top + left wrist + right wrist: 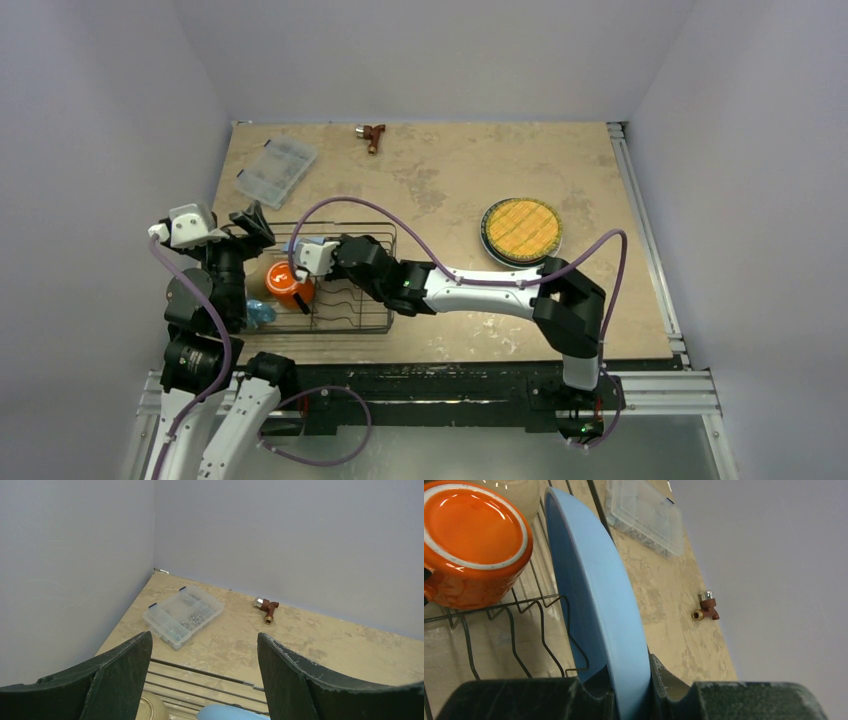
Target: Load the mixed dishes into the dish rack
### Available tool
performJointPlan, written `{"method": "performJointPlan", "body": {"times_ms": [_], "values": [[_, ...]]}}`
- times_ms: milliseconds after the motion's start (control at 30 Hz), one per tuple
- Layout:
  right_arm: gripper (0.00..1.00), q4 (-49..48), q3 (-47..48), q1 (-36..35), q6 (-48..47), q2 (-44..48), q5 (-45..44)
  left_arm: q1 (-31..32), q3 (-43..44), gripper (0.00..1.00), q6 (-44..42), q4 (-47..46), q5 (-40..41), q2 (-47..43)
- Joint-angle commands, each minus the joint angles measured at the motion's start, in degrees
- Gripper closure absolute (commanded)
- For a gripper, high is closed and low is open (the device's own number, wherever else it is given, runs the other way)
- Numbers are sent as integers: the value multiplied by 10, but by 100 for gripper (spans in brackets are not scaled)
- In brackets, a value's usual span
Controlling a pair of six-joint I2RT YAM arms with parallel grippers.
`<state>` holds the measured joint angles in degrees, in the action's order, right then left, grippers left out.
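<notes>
Blue plate (591,575), clamped on edge by the right pincer (631,685), apparently to slot into the rack (340,318); left pincer (204,650) gapes empty.

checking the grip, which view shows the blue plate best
Right wrist: the blue plate stands on edge, pinched in the right gripper, beside the orange mug. From the top, the right arm hides nearly all of it. The left wrist shows only a pale blue sliver at its bottom edge, possibly this plate.

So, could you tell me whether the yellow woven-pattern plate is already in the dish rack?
No, the yellow woven-pattern plate lies on the table, well apart from the dish rack.
</notes>
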<state>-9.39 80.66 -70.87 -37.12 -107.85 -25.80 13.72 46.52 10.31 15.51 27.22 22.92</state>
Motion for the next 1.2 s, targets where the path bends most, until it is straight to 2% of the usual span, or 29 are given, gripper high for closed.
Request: {"method": "performJointPlan", "body": {"times_ms": [0,200,467,633,900,1167], "values": [[100,-4,9,5,4,13,33,-6,5,24,7,-15,-8,7],[99,39,21,26,46,2,73,-6,5,24,7,-14,-8,8],[62,18,20,33,70,-4,47,-7,6,24,8,-14,-11,11],[44,25,44,39,91,-7,24,-7,6,24,8,-14,-11,12],[34,32,64,48,149,5,-15,-7,7,24,9,-14,-15,13],[33,73,127,69,234,-20,-60,-8,7,24,9,-12,-14,13]]}}
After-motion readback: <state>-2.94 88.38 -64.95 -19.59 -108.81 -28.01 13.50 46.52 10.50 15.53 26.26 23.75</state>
